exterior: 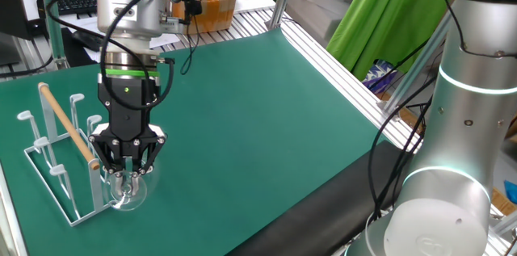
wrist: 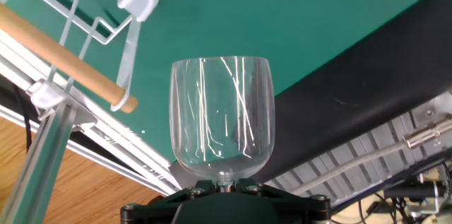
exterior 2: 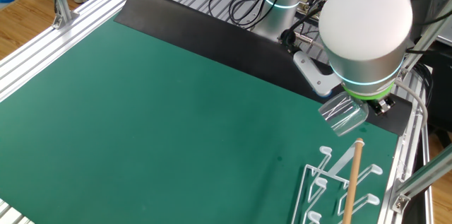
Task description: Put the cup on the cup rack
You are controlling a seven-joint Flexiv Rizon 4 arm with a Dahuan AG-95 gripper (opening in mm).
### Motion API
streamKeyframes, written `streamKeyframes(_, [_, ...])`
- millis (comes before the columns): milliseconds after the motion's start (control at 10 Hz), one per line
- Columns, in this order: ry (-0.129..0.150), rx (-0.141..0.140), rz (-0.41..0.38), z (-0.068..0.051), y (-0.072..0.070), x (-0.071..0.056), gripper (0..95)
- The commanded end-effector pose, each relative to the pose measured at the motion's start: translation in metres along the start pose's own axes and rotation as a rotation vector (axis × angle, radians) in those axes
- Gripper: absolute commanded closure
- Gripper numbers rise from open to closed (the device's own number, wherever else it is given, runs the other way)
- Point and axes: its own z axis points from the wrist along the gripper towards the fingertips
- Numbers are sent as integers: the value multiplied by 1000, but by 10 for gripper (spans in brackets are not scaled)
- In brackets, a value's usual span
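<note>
holding: one cup [wrist: 222, 118], clear glass, rounded bowl, short stem. the gripper [exterior: 127, 161] is clamped on the stem, jaws nearly together, bowl pointing out past the fingertips with its open mouth leading. in the hand view the glass fills the middle of the picture, stem end sunk between the black fingers; streaks of light run down its wall

location: cup carried at the near corner of the cup rack [exterior: 56, 155] in one fixed view, seemingly clear of the green mat [exterior: 258, 127], though how far above it cannot be told. whether the glass touches the wire frame cannot be told; it sits just beside it

rack: white wire, rectangular base, upright pegs with flat tips, slanted wooden rod [exterior: 69, 125] across the top. no cup on any peg. in the hand view one white peg [wrist: 134, 12] stands up and left of the bowl, apart from it, with the rod end below it on the left

step in hand, as judged: carry done, alignment under way; cup not yet placed

next move, as judged: bring the open mouth over a free peg, likely the one nearest the bowl, tip the cup further mouth-down so the peg enters the bowl, lower until the glass hangs on its own, then part the fingers and back off

caution: wooden rod lies close to the bowl; thin glass against wire calls for a slow approach
</note>
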Motion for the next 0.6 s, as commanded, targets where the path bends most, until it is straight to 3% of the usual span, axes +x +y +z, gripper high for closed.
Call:
streamKeyframes(100, [-6, -8, -13, 0, 0, 0, 950])
streamKeyframes(600, [-28, -29, -23, 0, 0, 0, 950])
